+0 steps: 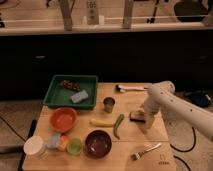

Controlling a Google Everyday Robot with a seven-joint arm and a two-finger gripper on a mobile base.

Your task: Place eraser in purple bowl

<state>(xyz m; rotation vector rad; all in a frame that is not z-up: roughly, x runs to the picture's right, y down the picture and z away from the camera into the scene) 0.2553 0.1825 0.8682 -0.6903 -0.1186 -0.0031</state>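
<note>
One white robot arm (172,102) reaches in over the right edge of the pale wooden counter (160,137) you are working at. Its tool (143,120) is lowered right of the counter's centre, right against the small rectangular eraser with a dark felt top and tan base (135,116). The tool is released, its jaws spread wide. The eraser lies flat on the counter and does not look lifted, so treat it as not yet grasped. Whether the tool straddles the eraser or sits just beside it cannot be told.

Your target, the round glossy dark purple bowl (98,143), sits near the front edge, left of centre and well apart from the eraser. A curved green chilli pepper (118,125) lies between the two, so you will probably need to lift the eraser clear of it on the way.

Do not confuse things. The round orange bowl (63,119) sits near the left edge. The green plastic tray (55,92) at the back left corner holds a pale grey-blue block (79,96), which is not your eraser. A small metal cup (109,104) stands near the counter's centre, and a silver fork (147,150) lies by the front right corner.
</note>
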